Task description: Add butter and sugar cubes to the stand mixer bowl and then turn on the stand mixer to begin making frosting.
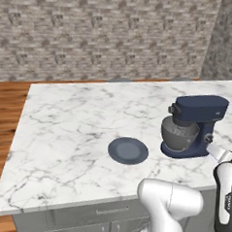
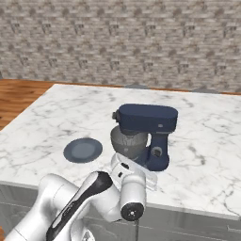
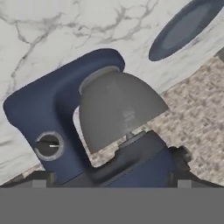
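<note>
The claw [image 3: 109, 183] stands open, holding nothing, just before the stand mixer [image 3: 52, 118]. Its side knob [image 3: 47, 145] sits nearest, the stand mixer bowl [image 3: 114, 107] just beyond (plate [image 3: 186, 27] farther). Likely switching on: next, reach the knob.

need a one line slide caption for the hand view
Rolled close-up of the navy stand mixer, its grey bowl, side knob and the blue-grey plate on marble.

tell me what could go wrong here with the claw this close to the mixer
The open claw sits close to the stand mixer, so a small drift might bump its head or bowl rather than the side knob. The plate looks bare, with no butter or sugar on it; switching on now may skip ingredients.
</note>
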Available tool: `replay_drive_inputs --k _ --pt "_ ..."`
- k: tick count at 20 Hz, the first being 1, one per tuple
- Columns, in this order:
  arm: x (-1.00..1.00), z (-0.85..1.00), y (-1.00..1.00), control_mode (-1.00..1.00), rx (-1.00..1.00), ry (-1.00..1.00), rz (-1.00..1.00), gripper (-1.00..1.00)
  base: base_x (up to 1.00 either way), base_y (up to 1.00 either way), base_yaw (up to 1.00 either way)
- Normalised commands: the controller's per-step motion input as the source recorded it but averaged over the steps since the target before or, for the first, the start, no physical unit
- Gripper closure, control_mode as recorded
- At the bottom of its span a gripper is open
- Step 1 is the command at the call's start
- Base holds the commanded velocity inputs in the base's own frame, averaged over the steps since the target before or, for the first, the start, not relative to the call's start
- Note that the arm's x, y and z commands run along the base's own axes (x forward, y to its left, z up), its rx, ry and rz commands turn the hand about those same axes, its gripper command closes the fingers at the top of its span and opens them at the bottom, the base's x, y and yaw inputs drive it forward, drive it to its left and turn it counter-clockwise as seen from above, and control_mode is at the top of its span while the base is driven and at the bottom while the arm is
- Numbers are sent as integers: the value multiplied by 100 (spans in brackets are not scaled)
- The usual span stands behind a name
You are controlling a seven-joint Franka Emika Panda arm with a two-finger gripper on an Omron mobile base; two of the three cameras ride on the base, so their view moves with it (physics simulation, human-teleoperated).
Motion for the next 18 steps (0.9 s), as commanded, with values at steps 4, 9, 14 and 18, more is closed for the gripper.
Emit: replay_drive_inputs --k 4,9,14,18 --pt "-1 11 5 -100 51 -22 -4 -100 0 0 0" --pt "0 29 11 -100 43 -23 -5 -100 0 0 0" --pt "0 8 0 -100 47 -14 -3 -100 0 0 0" --pt "-2 18 0 -100 48 -1 -3 -100 0 0 0"
